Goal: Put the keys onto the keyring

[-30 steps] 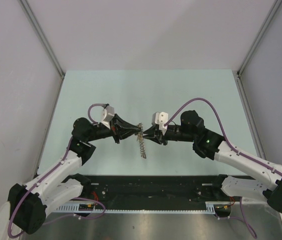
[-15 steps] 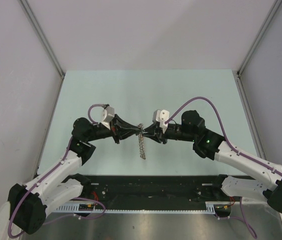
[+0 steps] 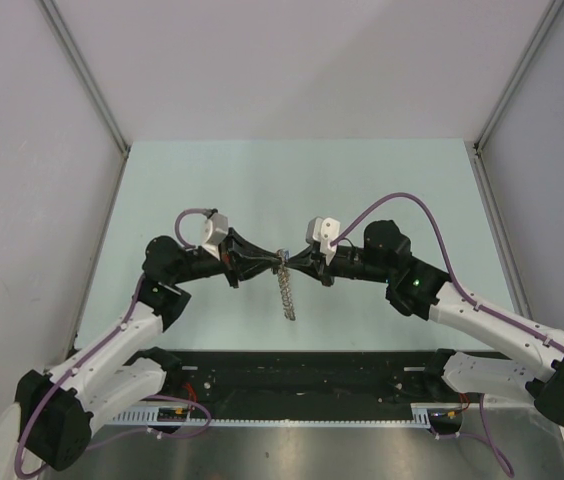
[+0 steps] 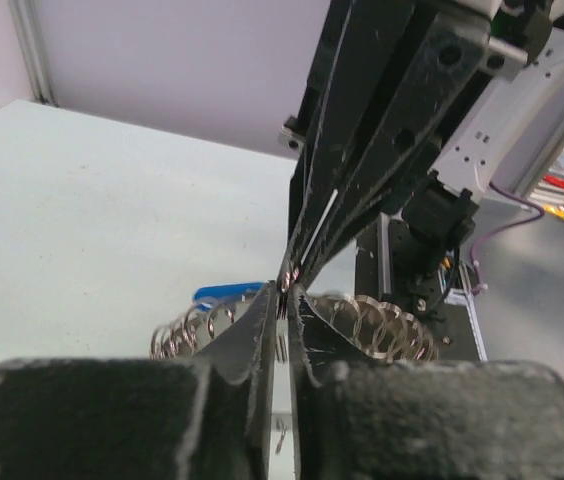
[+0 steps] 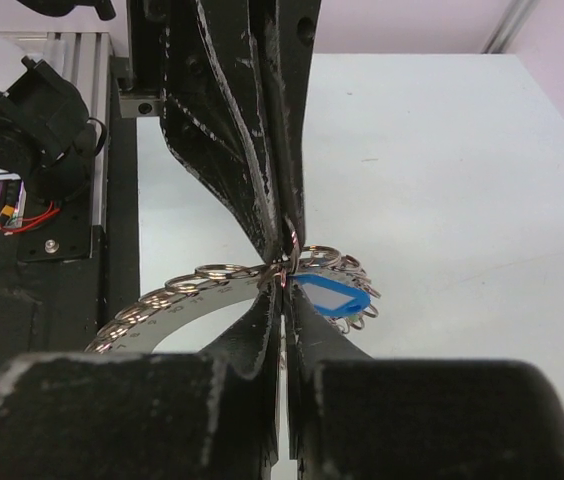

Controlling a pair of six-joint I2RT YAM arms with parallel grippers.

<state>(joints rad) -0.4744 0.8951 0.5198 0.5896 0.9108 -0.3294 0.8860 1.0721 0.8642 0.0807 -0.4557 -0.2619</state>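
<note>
While it hangs edge-down above the bench (image 3: 262, 180), the keyring (image 3: 285, 290) is caught at its top rim, where two sets of jaws meet tip to tip. The right jaws, on the keyring's right, are pressed together on that rim. The left jaws, on the keyring's left, stand almost together with the rim in the slit between them. A blue-headed key (image 5: 330, 298) sits at the keyring's rim, just beside the pinch.

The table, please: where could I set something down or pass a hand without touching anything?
Free: the far stretch of table up to the back wall, and both far corners. Crowded: the middle, where the left gripper and right gripper meet at the keyring.
</note>
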